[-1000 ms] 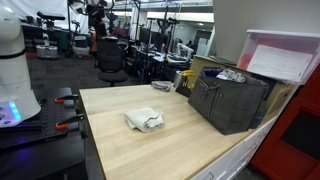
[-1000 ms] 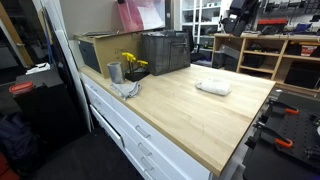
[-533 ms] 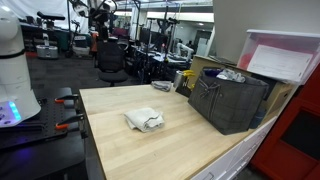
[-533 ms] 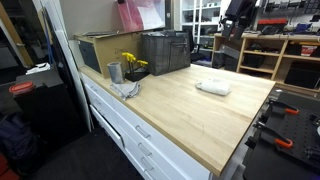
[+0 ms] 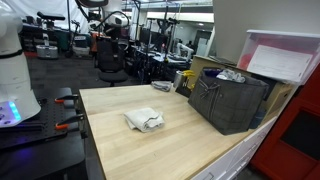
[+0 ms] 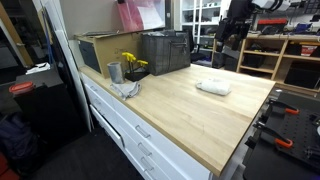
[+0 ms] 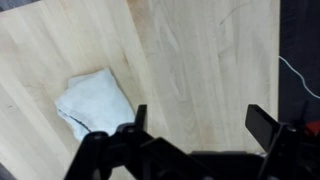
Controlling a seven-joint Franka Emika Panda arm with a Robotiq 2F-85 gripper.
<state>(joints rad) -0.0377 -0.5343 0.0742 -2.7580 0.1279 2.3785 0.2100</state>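
A folded white cloth (image 5: pixel 144 120) (image 6: pixel 213 87) lies on the light wooden tabletop (image 5: pixel 180 145) (image 6: pixel 185 115). My gripper (image 5: pixel 112 24) (image 6: pixel 232 36) hangs high in the air over the table, well above the cloth and touching nothing. In the wrist view the gripper (image 7: pixel 200 122) is open, its two dark fingers (image 7: pixel 263 122) spread wide over bare wood with nothing between them. The cloth (image 7: pixel 95 101) shows above and to the left of the left finger.
A dark mesh crate (image 5: pixel 228 100) (image 6: pixel 165 52) stands at the table's end by a clear bin (image 5: pixel 280 58). Yellow flowers (image 6: pixel 132 63), a metal cup (image 6: pixel 114 72) and a grey rag (image 6: pixel 127 90) sit near it. Red-handled clamps (image 5: pixel 66 100) lie beside the table.
The arm has swung down and in towards the table, showing more in both exterior views. The cloth has not moved and the jaws stay wide.
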